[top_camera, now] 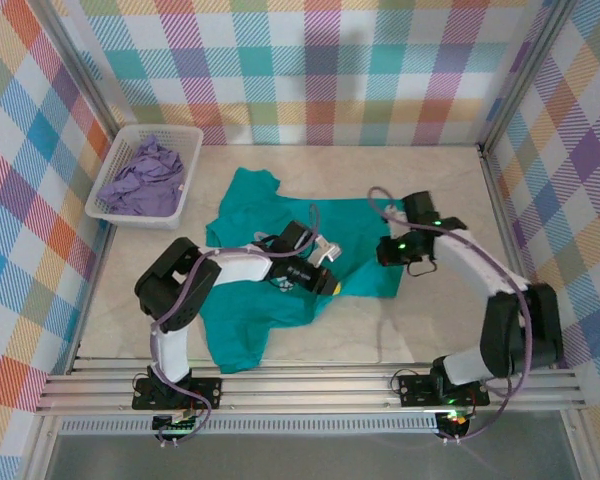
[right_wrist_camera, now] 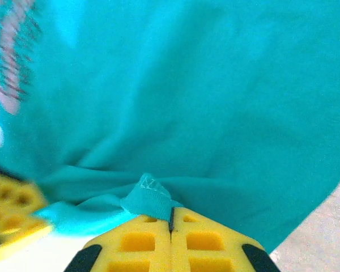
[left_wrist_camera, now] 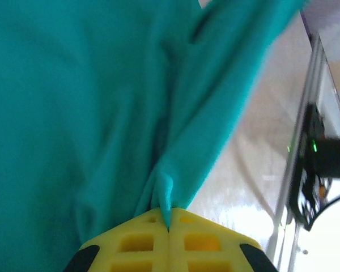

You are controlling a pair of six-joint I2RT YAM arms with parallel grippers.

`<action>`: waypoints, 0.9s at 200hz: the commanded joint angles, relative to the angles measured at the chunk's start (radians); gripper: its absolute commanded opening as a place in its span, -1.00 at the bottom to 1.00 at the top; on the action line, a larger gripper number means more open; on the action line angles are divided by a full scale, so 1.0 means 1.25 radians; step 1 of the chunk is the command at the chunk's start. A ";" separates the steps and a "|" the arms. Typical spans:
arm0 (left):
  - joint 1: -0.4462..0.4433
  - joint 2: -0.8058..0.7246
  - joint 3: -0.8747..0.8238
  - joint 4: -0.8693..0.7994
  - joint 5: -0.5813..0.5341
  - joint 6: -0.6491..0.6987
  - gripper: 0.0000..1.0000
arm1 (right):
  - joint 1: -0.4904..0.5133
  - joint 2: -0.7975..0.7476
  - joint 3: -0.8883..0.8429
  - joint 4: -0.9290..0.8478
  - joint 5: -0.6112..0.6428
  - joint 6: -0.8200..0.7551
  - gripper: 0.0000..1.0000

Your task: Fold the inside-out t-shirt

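The inside-out t-shirt point(top_camera: 255, 215) is teal and lies rumpled across the middle of the table. My left gripper point(top_camera: 327, 283) sits at its lower right part. In the left wrist view, that gripper point(left_wrist_camera: 169, 220) is shut on a pinched fold of the t-shirt point(left_wrist_camera: 73, 113), which stretches away taut. My right gripper point(top_camera: 386, 252) is at the shirt's right edge. In the right wrist view, this gripper point(right_wrist_camera: 170, 214) is shut on a ribbed hem corner of the t-shirt point(right_wrist_camera: 215, 102). The left gripper's yellow fingers point(right_wrist_camera: 11, 212) show blurred at the left.
A white basket point(top_camera: 192, 175) holding a pale lavender garment point(top_camera: 145, 178) stands at the back left. Bare beige table point(top_camera: 440, 190) lies right of and behind the shirt. Checked walls enclose three sides, and a metal rail point(top_camera: 310, 385) runs along the near edge.
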 commanded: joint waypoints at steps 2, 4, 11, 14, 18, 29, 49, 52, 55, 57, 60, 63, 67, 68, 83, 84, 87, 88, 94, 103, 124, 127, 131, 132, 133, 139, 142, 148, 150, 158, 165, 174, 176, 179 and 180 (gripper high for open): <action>-0.019 0.058 0.115 0.049 -0.077 -0.079 -0.92 | -0.121 -0.043 -0.014 0.033 -0.253 0.076 -1.00; -0.020 0.061 0.123 0.047 -0.080 -0.081 -0.91 | -0.130 -0.043 -0.015 0.038 -0.268 0.083 -1.00; -0.021 0.069 0.142 0.045 -0.093 -0.087 -0.77 | -0.164 -0.036 -0.017 0.062 -0.314 0.104 -1.00; -0.021 0.069 0.148 0.045 -0.098 -0.088 -0.70 | -0.176 -0.032 -0.018 0.073 -0.329 0.113 -1.00; -0.021 0.066 0.150 0.044 -0.104 -0.092 -0.61 | -0.188 -0.027 -0.019 0.087 -0.347 0.124 -1.00; -0.016 0.036 0.136 0.039 -0.120 -0.091 -0.41 | -0.205 -0.009 -0.023 0.126 -0.378 0.154 -1.00; 0.008 -0.077 0.032 0.025 -0.147 -0.091 -0.13 | -0.207 0.022 -0.030 0.169 -0.376 0.179 -1.00; 0.014 -0.097 0.010 0.022 -0.152 -0.093 -0.11 | -0.207 0.024 -0.032 0.174 -0.375 0.182 -1.00; 0.019 -0.120 -0.012 0.018 -0.158 -0.096 -0.08 | -0.208 0.026 -0.035 0.178 -0.372 0.183 -1.00; 0.023 -0.134 -0.028 0.014 -0.165 -0.097 -0.07 | -0.208 0.028 -0.037 0.182 -0.371 0.185 -1.00; 0.027 -0.159 -0.051 0.005 -0.173 -0.101 -0.05 | -0.208 0.029 -0.039 0.185 -0.368 0.185 -1.00; 0.033 -0.182 -0.070 -0.006 -0.185 -0.105 -0.04 | -0.208 0.030 -0.041 0.187 -0.365 0.188 -1.00; 0.040 -0.215 -0.102 -0.022 -0.201 -0.112 -0.03 | -0.208 0.031 -0.043 0.189 -0.358 0.185 -1.00; 0.041 -0.223 -0.110 -0.026 -0.204 -0.113 -0.02 | -0.208 0.032 -0.043 0.188 -0.357 0.185 -1.00; 0.060 -0.350 -0.210 -0.135 -0.297 -0.142 -0.01 | -0.208 0.029 -0.048 0.183 -0.333 0.174 -1.00; 0.060 -0.358 -0.217 -0.145 -0.306 -0.144 -0.01 | -0.208 0.029 -0.048 0.182 -0.332 0.174 -1.00; 0.059 -0.384 -0.235 -0.176 -0.330 -0.150 0.00 | -0.208 0.028 -0.049 0.183 -0.328 0.171 -1.00; 0.059 -0.393 -0.237 -0.181 -0.338 -0.151 0.00 | -0.208 0.027 -0.050 0.183 -0.327 0.171 -1.00; 0.060 -0.445 -0.267 -0.256 -0.381 -0.175 0.00 | -0.208 0.025 -0.052 0.183 -0.324 0.168 -1.00; 0.058 -0.524 -0.308 -0.347 -0.446 -0.222 0.00 | -0.208 0.023 -0.055 0.185 -0.321 0.165 -1.00; 0.060 -0.726 -0.410 -0.478 -0.549 -0.356 0.03 | -0.206 0.024 -0.060 0.187 -0.326 0.163 -1.00; 0.059 -0.752 -0.425 -0.490 -0.558 -0.370 0.04 | -0.206 0.024 -0.060 0.187 -0.325 0.162 -1.00; 0.061 -0.781 -0.440 -0.501 -0.566 -0.384 0.05 | -0.206 0.024 -0.061 0.187 -0.325 0.162 -1.00; 0.061 -0.787 -0.444 -0.502 -0.568 -0.386 0.06 | -0.206 0.024 -0.061 0.187 -0.326 0.162 -1.00; 0.062 -0.793 -0.448 -0.503 -0.569 -0.389 0.06 | -0.206 0.024 -0.062 0.187 -0.326 0.162 -1.00; 0.069 -0.817 -0.464 -0.504 -0.571 -0.394 0.08 | -0.205 0.023 -0.062 0.186 -0.326 0.160 -1.00; 0.074 -0.821 -0.469 -0.500 -0.567 -0.392 0.08 | -0.205 0.022 -0.062 0.187 -0.326 0.159 -1.00; 0.090 -0.811 -0.470 -0.486 -0.555 -0.383 0.09 | -0.204 0.022 -0.063 0.188 -0.325 0.159 -1.00; 0.097 -0.805 -0.468 -0.479 -0.550 -0.379 0.09 | -0.204 0.022 -0.063 0.188 -0.324 0.160 -1.00; 0.123 -0.766 -0.460 -0.432 -0.524 -0.358 0.09 | -0.201 0.019 -0.063 0.189 -0.318 0.161 -1.00; 0.147 -0.716 -0.447 -0.384 -0.500 -0.346 0.09 | -0.200 0.017 -0.064 0.192 -0.314 0.163 -1.00; 0.178 -0.649 -0.424 -0.323 -0.473 -0.332 0.09 | -0.199 0.016 -0.064 0.193 -0.308 0.164 -1.00; 0.184 -0.636 -0.419 -0.307 -0.470 -0.329 0.09 | -0.199 0.016 -0.064 0.193 -0.307 0.164 -1.00; 0.192 -0.616 -0.411 -0.285 -0.466 -0.327 0.09 | -0.200 0.015 -0.064 0.192 -0.305 0.164 -1.00; 0.195 -0.610 -0.408 -0.278 -0.465 -0.326 0.09 | -0.199 0.015 -0.064 0.192 -0.303 0.164 -1.00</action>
